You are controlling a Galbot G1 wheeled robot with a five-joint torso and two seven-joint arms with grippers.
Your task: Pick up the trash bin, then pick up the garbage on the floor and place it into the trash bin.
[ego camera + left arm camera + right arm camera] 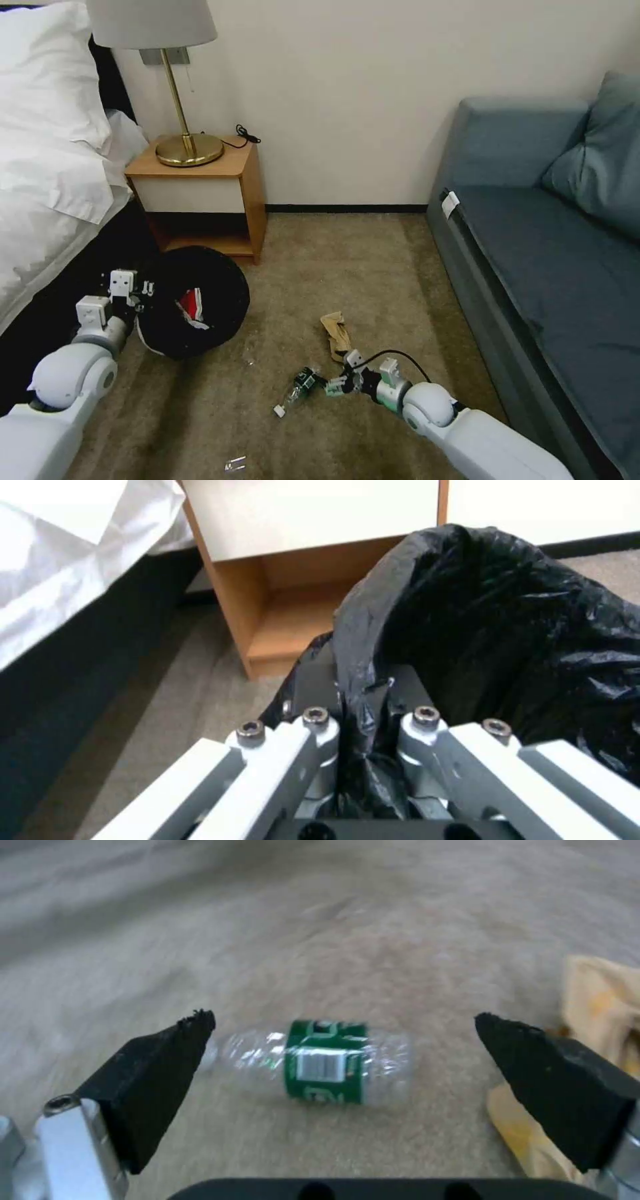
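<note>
The trash bin, lined with a black bag, is tilted with its mouth toward me and holds a red-and-white wrapper. My left gripper is shut on the bin's rim; in the left wrist view the left gripper pinches the bag-covered edge. A clear green-labelled bottle lies on the carpet. My right gripper stands open just beside it; in the right wrist view the bottle lies between the right gripper fingers, untouched. Crumpled brown paper lies next to it.
A wooden nightstand with a brass lamp stands just behind the bin. The bed runs along the left, a blue sofa along the right. A small clear scrap lies on the carpet near me.
</note>
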